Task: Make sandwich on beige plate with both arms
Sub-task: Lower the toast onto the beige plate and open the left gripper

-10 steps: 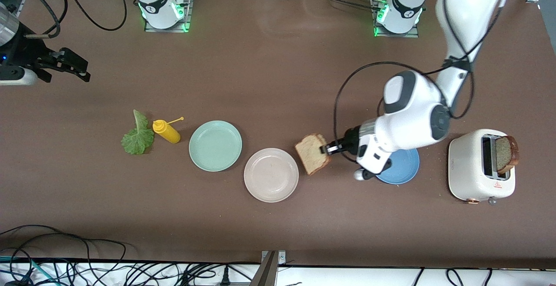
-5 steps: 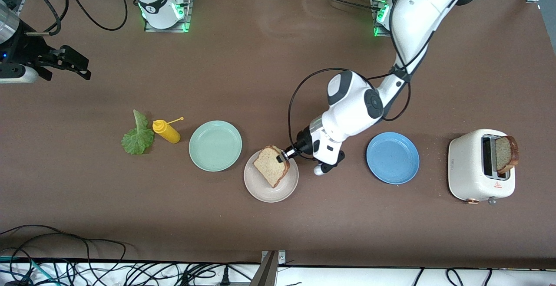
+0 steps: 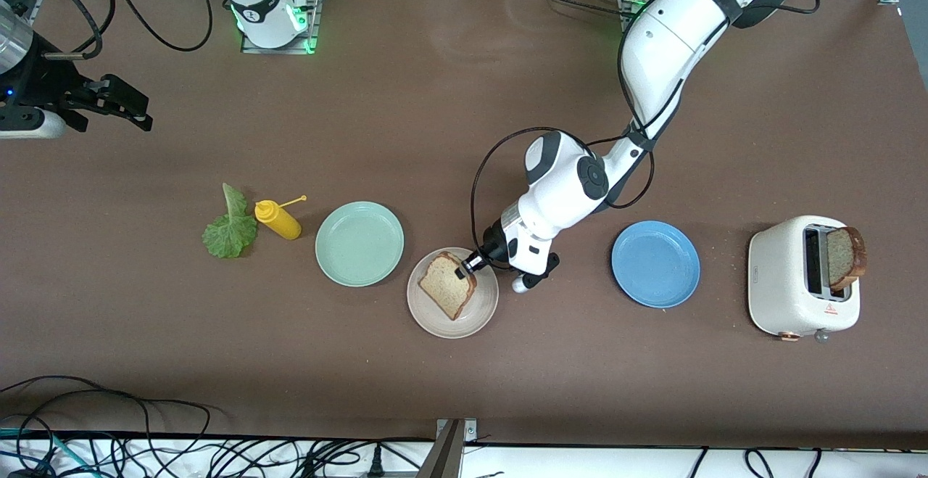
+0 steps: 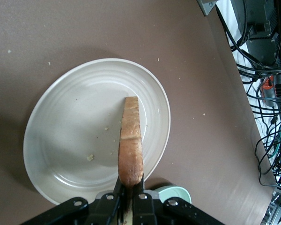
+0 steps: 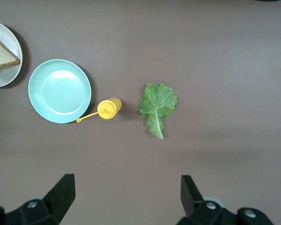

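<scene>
Left pincer clamped on a bread slice over the beige plate — right pincer open, waiting.

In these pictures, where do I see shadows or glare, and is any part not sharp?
Front view: even light, glossy highlights on the left arm's white shell, a soft shadow beside the toaster. Left wrist view: the bread slice and left gripper are blurred up close; the beige plate is sharp. Right wrist view: sharp, a dark shadow edging the mint-green plate.
</scene>
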